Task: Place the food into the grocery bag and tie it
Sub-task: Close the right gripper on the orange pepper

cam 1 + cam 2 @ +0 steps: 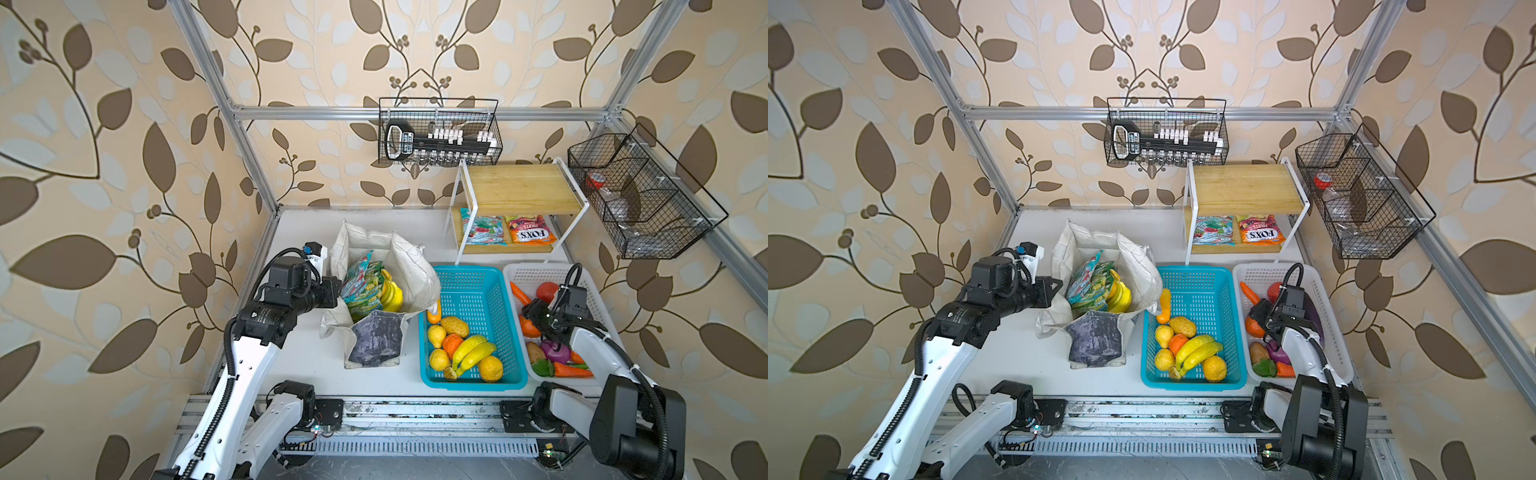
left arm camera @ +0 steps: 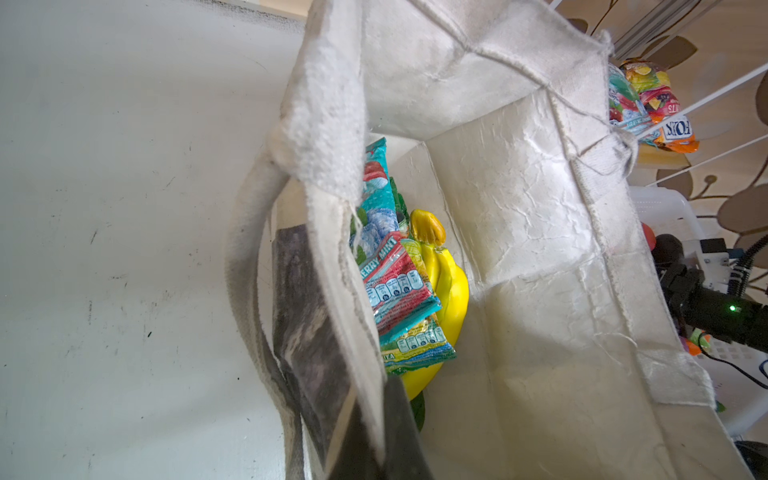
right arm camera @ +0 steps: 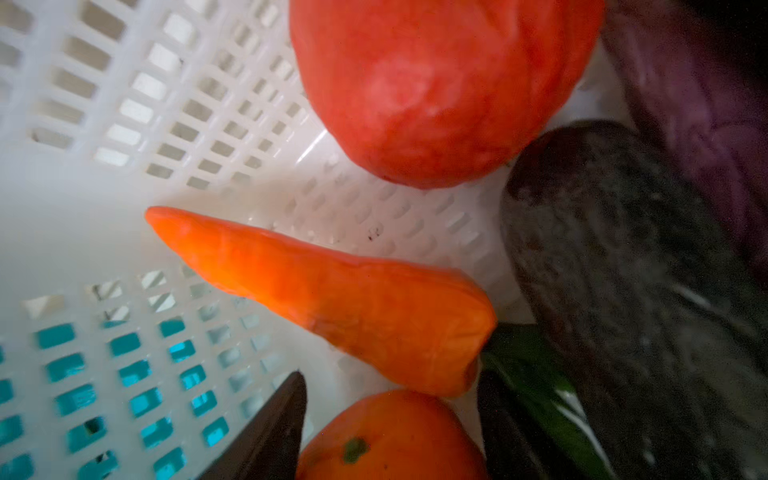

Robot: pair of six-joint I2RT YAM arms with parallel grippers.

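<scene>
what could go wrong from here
The floppy grocery bag is held open by the left hand at its rim; a slip could fold it over the packets. The right hand straddles a round orange piece next to a carrot in the white basket, so it may snag both.

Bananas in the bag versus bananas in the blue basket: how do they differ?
Bag bananas stand propped on end; basket bananas lie flat. Bag bananas lean against snack packets, partly hidden by the bag; basket bananas lie in full view among loose fruit in the blue basket. Both are glossy yellow bunches.
</scene>
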